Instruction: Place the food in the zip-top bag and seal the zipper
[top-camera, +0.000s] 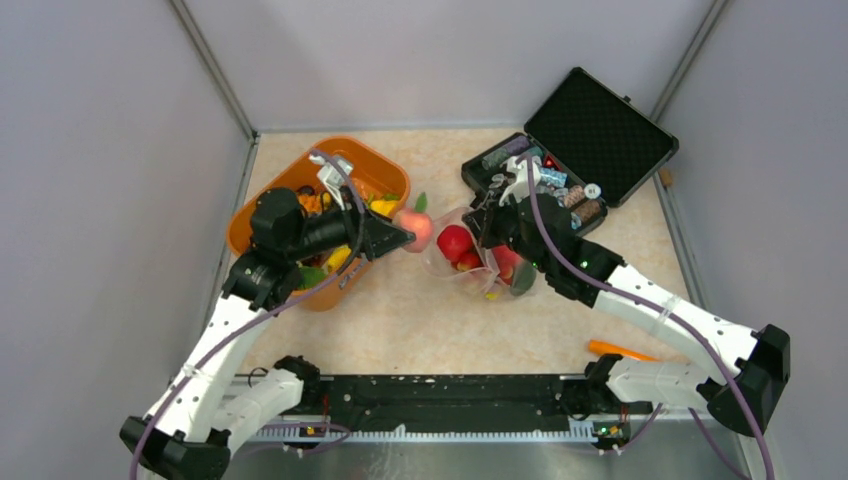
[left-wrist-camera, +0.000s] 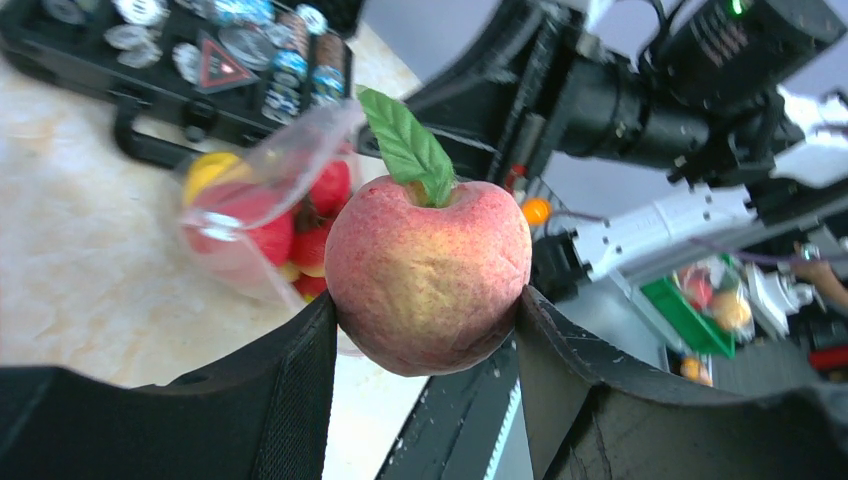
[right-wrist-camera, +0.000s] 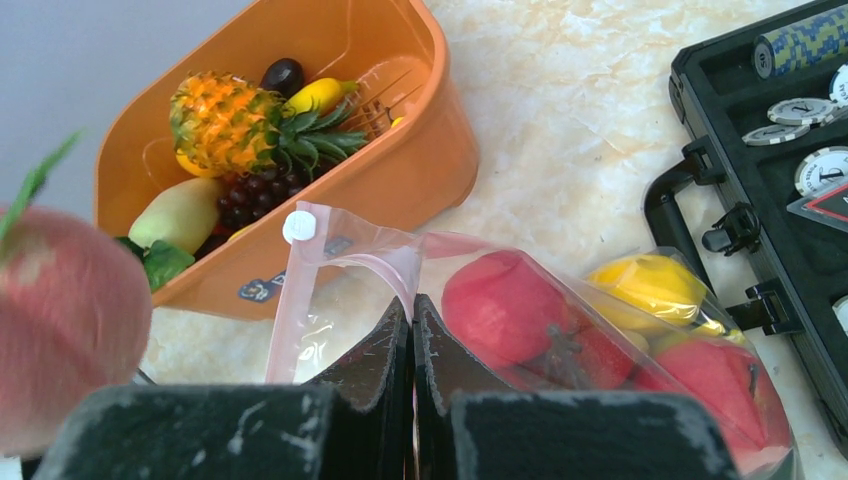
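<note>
A: Where is the food at this moment?

B: At the left, many pieces lie in the orange basket (top-camera: 268, 205). The left jaws are clamped on a peach (top-camera: 416, 228), held above the worktop (top-camera: 400, 320) just right of the basket.

A: And the zip-top bag (top-camera: 462, 268)?

B: It lies close to the right of the peach; if they touch, I cannot tell. Red and yellow pieces are inside. The right jaws are pressed together on the pink zipper (right-wrist-camera: 345, 235) and hold the mouth up.

A: So where must the peach go?

B: To the right, I think. The mouth seems to face the left arm, which is nearer. The black case (top-camera: 600, 135) stands far right.
</note>
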